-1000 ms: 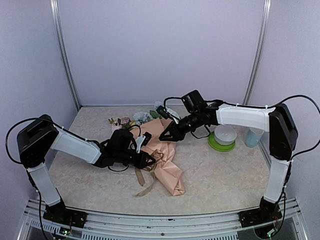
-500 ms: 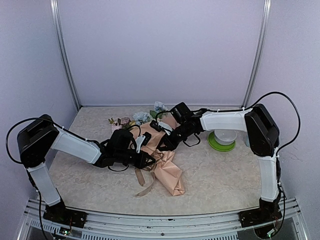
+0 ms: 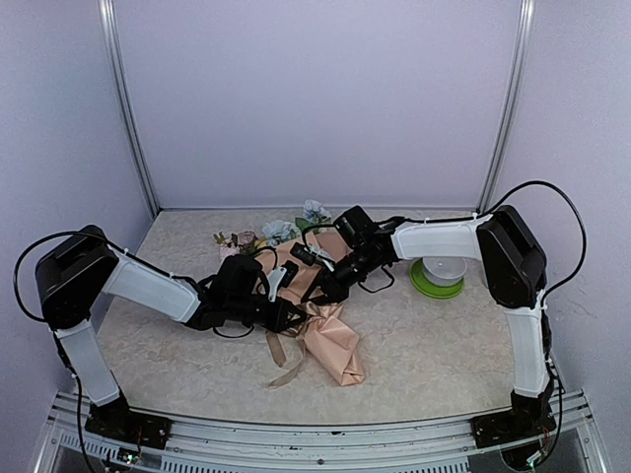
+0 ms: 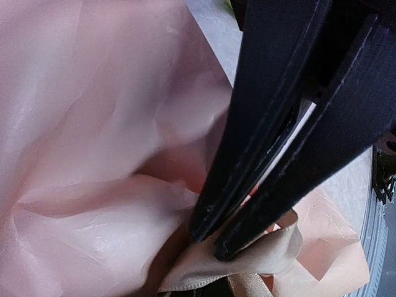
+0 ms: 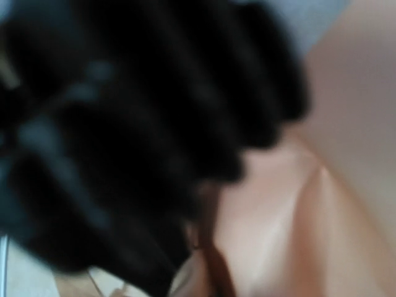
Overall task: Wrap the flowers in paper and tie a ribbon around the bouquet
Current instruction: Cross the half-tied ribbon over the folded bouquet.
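Top external view: peach-pink paper cone bouquet point(image 3: 333, 345) lies on the beige speckled table point(image 3: 444, 335), pastel blooms point(image 3: 281, 233) pointing rearward, loopy beige fabric ribbon point(image 3: 288, 367) at its waist. Left gripper point(image 3: 298, 316) is pinched closed, tips touching the ribbon. Right gripper point(image 3: 318, 290) meets the paper; its spread is unclear.

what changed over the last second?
Right claw moved nearer along the bouquet to its middle, beside the left claw, its arm folding in from the right; grip unclear, wrist view blurred. Left claw stayed shut on the ribbon; bouquet unmoved.
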`<action>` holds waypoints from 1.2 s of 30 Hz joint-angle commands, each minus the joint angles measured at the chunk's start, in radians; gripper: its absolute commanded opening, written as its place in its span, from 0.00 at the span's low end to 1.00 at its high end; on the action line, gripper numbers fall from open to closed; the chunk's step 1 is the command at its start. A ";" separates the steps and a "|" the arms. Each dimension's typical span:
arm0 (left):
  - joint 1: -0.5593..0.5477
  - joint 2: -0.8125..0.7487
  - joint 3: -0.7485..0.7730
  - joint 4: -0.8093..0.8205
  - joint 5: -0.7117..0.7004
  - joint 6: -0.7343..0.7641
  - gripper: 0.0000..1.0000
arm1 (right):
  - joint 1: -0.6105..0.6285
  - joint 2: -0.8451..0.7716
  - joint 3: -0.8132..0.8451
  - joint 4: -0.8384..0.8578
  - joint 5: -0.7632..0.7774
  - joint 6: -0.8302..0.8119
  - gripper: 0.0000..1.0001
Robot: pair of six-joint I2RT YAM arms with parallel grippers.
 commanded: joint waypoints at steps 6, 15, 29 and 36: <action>0.013 0.023 0.012 0.008 0.006 -0.004 0.00 | -0.002 0.031 -0.010 -0.021 -0.006 -0.042 0.07; 0.014 0.028 0.013 0.010 0.009 -0.004 0.00 | -0.015 0.012 -0.041 -0.044 -0.006 -0.058 0.13; 0.016 0.032 0.014 0.010 0.013 -0.004 0.00 | -0.035 -0.012 -0.073 -0.008 -0.092 -0.061 0.16; 0.016 0.039 0.020 0.013 0.020 -0.004 0.00 | -0.015 -0.021 -0.069 0.041 -0.101 -0.049 0.20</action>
